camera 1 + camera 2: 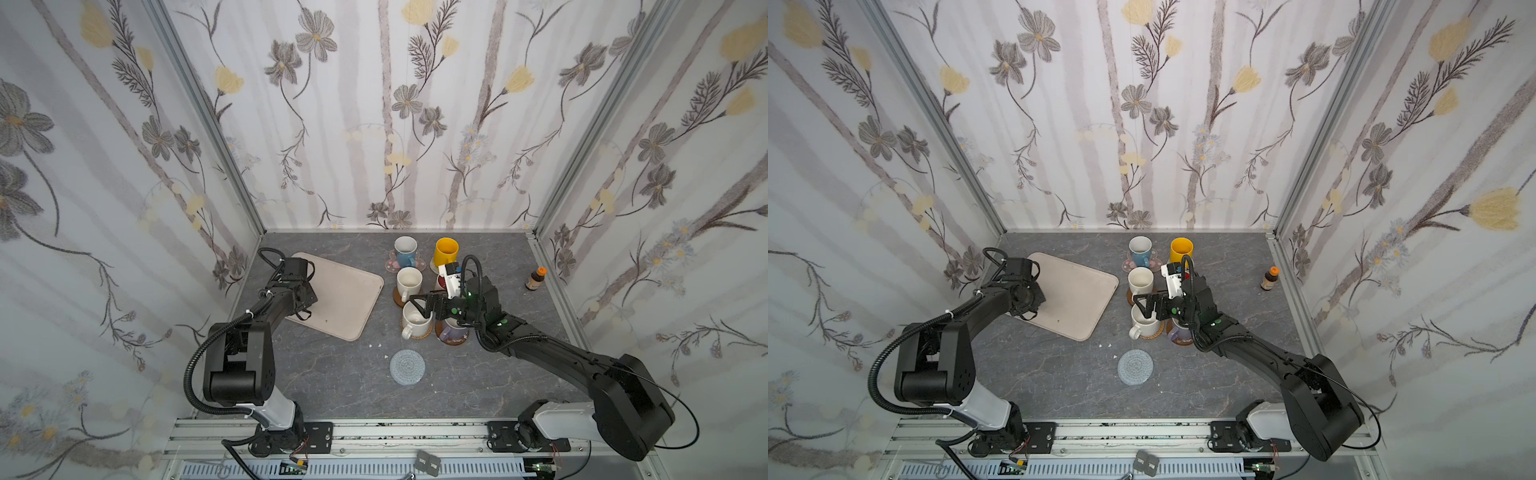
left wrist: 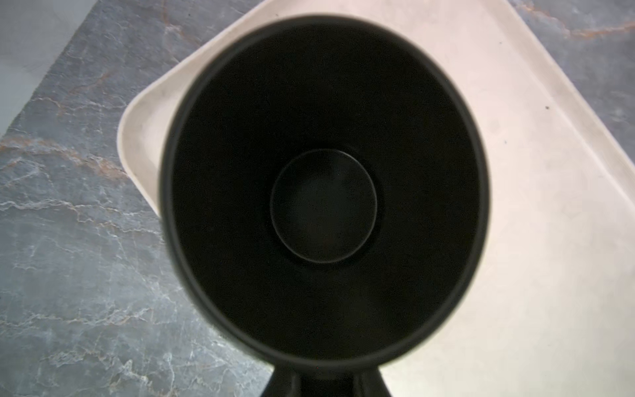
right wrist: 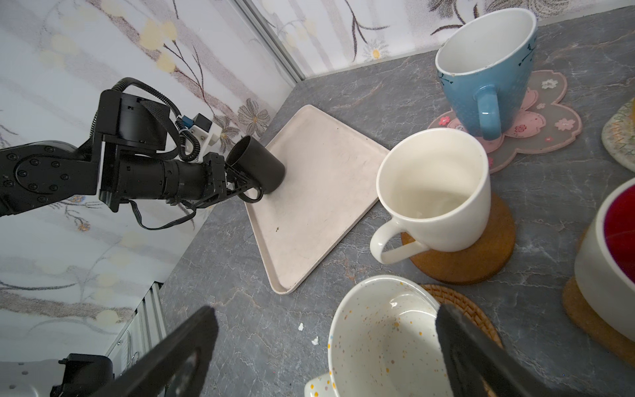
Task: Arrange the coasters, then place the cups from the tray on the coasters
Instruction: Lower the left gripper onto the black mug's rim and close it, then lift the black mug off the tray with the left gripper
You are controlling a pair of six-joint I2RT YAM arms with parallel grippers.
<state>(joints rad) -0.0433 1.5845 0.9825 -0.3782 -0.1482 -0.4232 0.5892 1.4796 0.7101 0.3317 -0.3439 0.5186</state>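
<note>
- The left gripper (image 3: 245,187) is seen clamped on the handle of the black mug (image 3: 257,165). Its forearm is stretched out almost level, and the wrist camera is pointed straight down into the mug.
- The mug is held upright over a corner of the tray (image 1: 345,291). Whether its base touches the tray cannot be told.
- The right gripper (image 1: 419,308) is spread wide and nothing is held in it. Its arm is reached forward and across toward the middle.
- One finger (image 3: 481,357) is placed over the mouth of the speckled white mug (image 3: 378,337). The other finger (image 3: 171,350) is kept outside it, on the tray's side.
- That mug is seated on the tan rattan coaster (image 3: 464,306).
- Just beyond the fingertips, the plain white mug (image 3: 433,192) is set on a brown wooden disc (image 3: 481,254). Farther out, the light blue mug (image 3: 488,75) is set on the pink blossom coaster (image 3: 549,117).
- Beside the right wrist, the white mug with red inside (image 3: 611,247) is set on the second wooden disc (image 3: 591,323).
- The lavender mug (image 1: 455,332) on the paw coaster (image 1: 451,341) is partly covered by the forearm.
- The yellow mug (image 1: 446,249) is found beyond the wrist.
- The grey woven coaster (image 1: 408,368) is left bare on the table (image 1: 478,374), behind both grippers and nearer the arm bases.
</note>
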